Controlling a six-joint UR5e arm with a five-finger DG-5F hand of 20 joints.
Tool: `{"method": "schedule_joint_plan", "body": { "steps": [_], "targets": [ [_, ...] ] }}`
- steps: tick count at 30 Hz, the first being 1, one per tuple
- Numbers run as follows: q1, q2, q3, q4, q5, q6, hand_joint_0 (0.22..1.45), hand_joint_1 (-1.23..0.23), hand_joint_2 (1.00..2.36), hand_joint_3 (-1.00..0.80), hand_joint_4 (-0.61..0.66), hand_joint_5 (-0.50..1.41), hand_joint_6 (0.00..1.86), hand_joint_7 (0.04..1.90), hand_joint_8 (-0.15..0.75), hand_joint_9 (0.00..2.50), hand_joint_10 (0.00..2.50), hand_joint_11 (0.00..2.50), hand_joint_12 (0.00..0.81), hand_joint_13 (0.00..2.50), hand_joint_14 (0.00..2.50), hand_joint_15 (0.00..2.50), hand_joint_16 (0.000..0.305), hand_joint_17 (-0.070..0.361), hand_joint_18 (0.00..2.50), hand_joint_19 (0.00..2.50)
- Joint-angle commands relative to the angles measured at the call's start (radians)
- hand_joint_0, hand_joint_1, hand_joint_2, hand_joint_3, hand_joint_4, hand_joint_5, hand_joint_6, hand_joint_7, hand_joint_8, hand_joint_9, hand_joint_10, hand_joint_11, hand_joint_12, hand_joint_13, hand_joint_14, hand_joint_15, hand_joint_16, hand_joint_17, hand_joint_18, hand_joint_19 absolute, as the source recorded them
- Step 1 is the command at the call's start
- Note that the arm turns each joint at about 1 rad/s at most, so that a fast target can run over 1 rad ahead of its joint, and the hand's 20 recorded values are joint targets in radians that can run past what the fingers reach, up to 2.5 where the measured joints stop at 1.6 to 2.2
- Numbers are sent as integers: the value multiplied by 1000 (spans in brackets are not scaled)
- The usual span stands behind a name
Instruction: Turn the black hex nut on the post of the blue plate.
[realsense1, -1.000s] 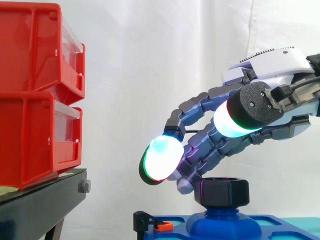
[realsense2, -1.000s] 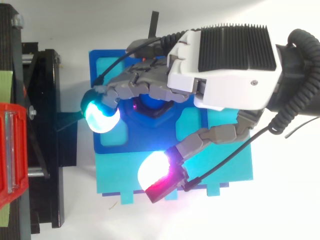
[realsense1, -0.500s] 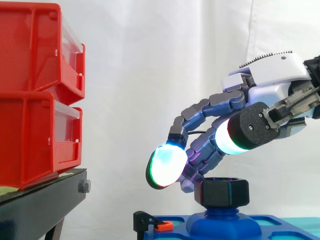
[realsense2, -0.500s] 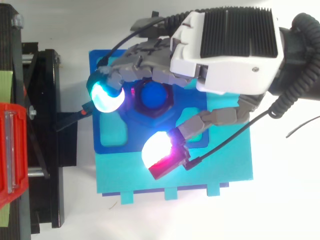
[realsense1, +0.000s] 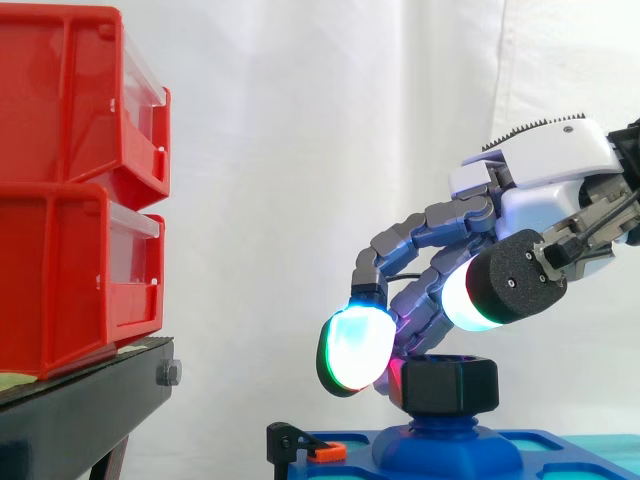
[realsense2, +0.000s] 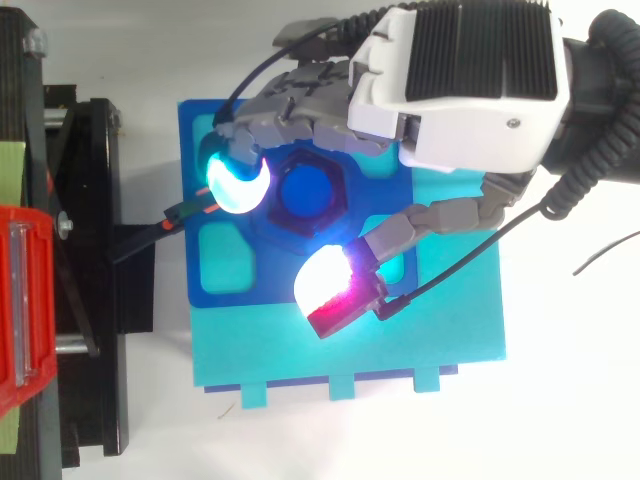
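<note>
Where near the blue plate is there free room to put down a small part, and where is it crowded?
Free: the cyan strip of the blue plate, between the robot's hand and the plate's notched edge; also the white surface right of the plate in the top view. Crowded: around the black hex nut, where the hand reaches.

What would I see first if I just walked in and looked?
The big robot hand, glowing white, green and red, reaches in from the right over the black nut on the blue plate. Next come the two red bins, stacked on the left on a black stand.
</note>
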Motion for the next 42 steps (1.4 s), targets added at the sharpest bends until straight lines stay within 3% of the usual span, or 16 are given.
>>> {"method": "schedule_joint_plan", "body": {
  "steps": [1,9,15,23,33,39,42],
  "targets": [
    [0,0,0,-1,0,1,462,-584,1000,-500,256,-152,503,963,246,512,3,98,357,438,7,183,51,116,216,249],
    [-5,0,0,-7,-2,-6,461,-574,1000,-500,263,-148,503,970,248,514,3,98,357,439,7,180,51,115,221,246],
    [-26,0,0,-20,-6,-35,463,-570,1000,-500,264,-148,503,966,248,518,3,107,356,440,7,184,51,115,222,253],
    [-63,0,0,-21,-72,-47,466,-570,1000,-500,261,-148,503,967,245,517,3,99,357,441,7,185,51,114,225,254],
    [-99,2,0,-27,-121,-47,467,-568,1000,-500,266,-147,503,965,246,517,4,100,354,441,7,182,51,115,229,257],
    [-106,2,6,-27,-130,-45,468,-565,1000,-500,268,-146,503,966,245,521,2,102,355,442,7,189,51,115,233,266],
    [-108,2,42,-35,-135,-47,468,-563,1000,-500,267,-146,503,960,246,521,2,95,356,443,7,182,51,115,228,266]
  ]
}}
